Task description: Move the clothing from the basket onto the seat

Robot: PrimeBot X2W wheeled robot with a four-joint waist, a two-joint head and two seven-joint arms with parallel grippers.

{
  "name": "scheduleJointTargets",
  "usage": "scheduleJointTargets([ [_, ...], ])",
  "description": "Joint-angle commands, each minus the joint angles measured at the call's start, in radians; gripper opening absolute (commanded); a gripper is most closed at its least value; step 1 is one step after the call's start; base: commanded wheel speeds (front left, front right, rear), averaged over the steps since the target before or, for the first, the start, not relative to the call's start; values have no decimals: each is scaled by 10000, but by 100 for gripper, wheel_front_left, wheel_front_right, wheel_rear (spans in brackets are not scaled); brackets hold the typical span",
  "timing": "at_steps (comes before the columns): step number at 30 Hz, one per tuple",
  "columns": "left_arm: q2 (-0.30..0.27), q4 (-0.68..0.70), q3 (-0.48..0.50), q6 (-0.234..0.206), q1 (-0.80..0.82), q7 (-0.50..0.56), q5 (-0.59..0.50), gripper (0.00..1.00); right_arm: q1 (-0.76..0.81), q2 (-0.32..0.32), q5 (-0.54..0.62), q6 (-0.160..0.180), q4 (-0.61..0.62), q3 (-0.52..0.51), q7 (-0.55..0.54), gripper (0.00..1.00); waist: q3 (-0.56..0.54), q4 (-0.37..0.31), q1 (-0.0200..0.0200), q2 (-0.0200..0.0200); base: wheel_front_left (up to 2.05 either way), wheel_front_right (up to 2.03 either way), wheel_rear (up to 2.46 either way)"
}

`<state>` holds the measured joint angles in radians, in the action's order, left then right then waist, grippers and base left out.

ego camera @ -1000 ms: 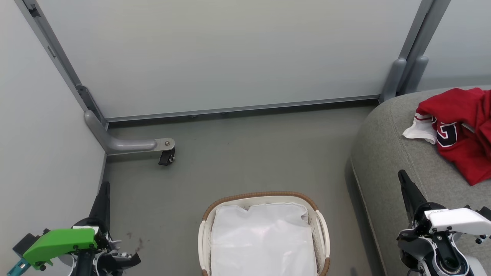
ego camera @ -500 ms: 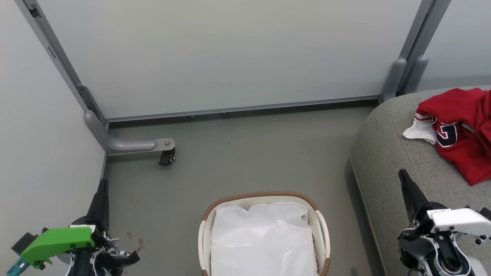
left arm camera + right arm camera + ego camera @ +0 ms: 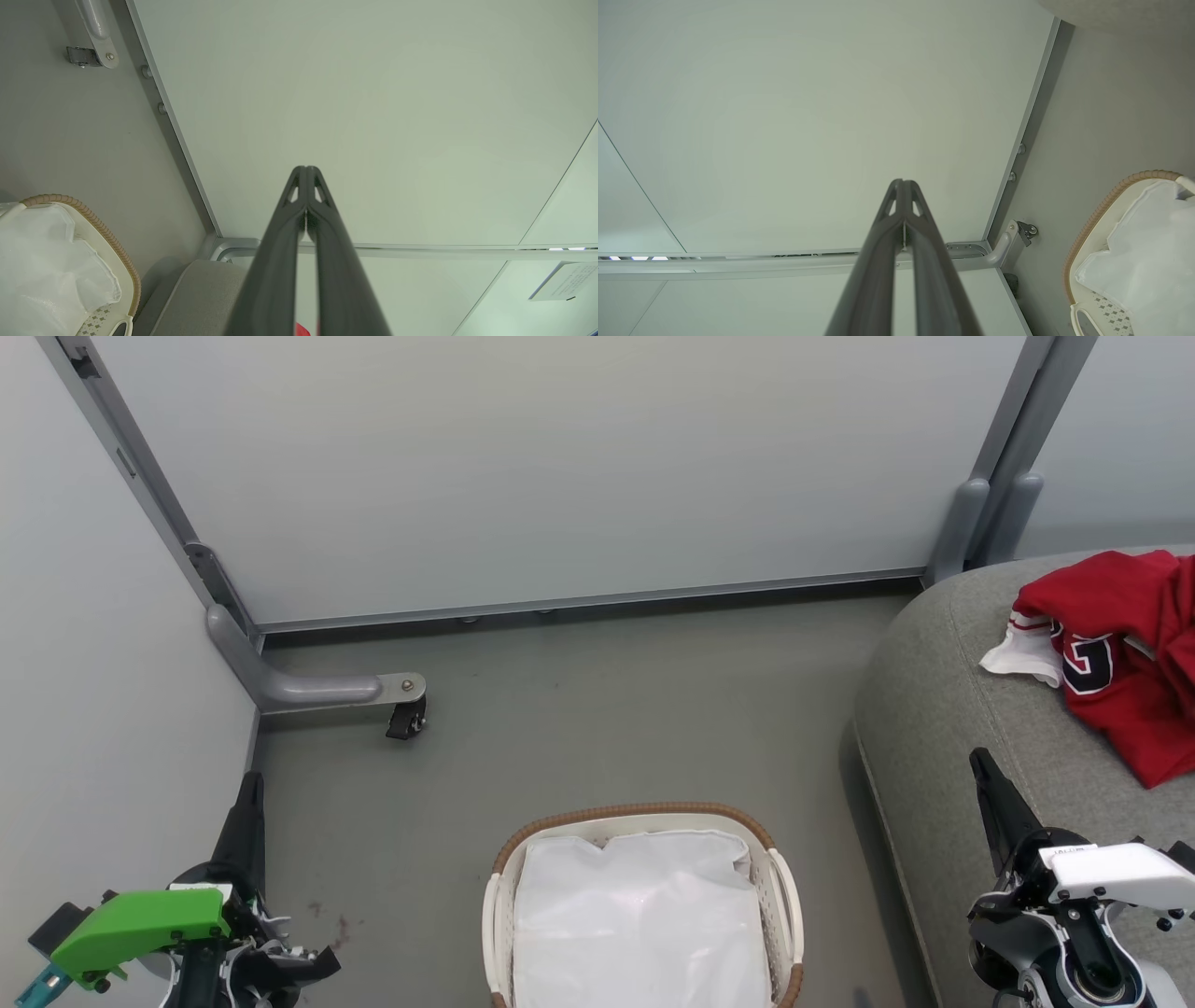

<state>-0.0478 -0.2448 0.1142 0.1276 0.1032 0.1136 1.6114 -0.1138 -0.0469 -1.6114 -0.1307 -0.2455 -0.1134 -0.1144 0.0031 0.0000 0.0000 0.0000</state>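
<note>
Clothing [image 3: 1120,663] lay on seat [image 3: 952,709] at 3 o'clock. Basket [image 3: 635,812] at 6 held just white liner [image 3: 639,915]. Left gripper [image 3: 250,786] at 8 and right gripper [image 3: 980,763] at 4 were pinched together, empty. Looked finished: best to park arms clear of basket, no regrasp.

— Where does the basket [image 3: 782,887] sit?
— On the floor [image 3: 607,709], at six o'clock in the head view, with the liner [image 3: 639,924] inside it.
— And the seat [image 3: 943,709]?
— At three o'clock of the basket, floor between them. The clothing [image 3: 1134,663] lies on the seat, at two o'clock.
— Behind?
— The partition [image 3: 560,476] at twelve, and its caster foot [image 3: 406,717] at ten o'clock from the basket.
</note>
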Motion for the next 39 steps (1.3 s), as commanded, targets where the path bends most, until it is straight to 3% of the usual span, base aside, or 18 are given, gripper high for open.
scheduleJointTargets([
  [1,-54,15,29,57,103,48,23,0,107,-63,-31,0,31,-23,-29,0,0,0,0,0,0,0,0],
  [39,-50,17,32,57,103,47,17,0,107,-62,-32,0,29,-22,-29,0,0,0,0,0,0,0,0],
])
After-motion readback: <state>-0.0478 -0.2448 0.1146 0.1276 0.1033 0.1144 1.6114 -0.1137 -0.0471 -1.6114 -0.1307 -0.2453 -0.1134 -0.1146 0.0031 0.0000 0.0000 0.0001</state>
